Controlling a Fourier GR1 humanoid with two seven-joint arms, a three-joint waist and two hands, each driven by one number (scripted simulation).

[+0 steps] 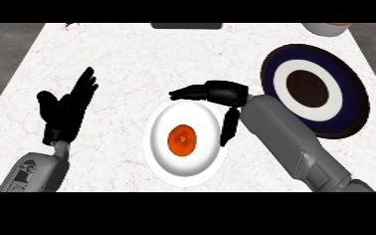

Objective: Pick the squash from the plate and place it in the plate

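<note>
The squash (pixel 182 139) is a small, round, orange thing with a darker centre, lying alone in the middle of the white plate (pixel 161 162), which sits on the table (pixel 147 55) toward its near edge. The right hand (pixel 220 93) hangs over the far right rim of that plate, its fingers extended toward the left and its thumb pointing down along the plate's right rim; it holds nothing and is clear of the squash, though whether the thumb touches the rim is hard to tell from this steep angle. The grey right forearm (pixel 294 144) runs from the lower right across the gap between the two plates. The dark plate (pixel 351 87), ringed in blue and white with a dark brown centre, lies near the table's right edge, and its lower left rim is partly covered by the forearm. The left hand (pixel 67 108) rests open with fingers up near the table's left edge, well apart from the white plate. A bowl (pixel 327 28) shows at the far right corner, and a dark flat object (pixel 186 26) lies at the far edge. The broad middle of the marbled top is bare.
</note>
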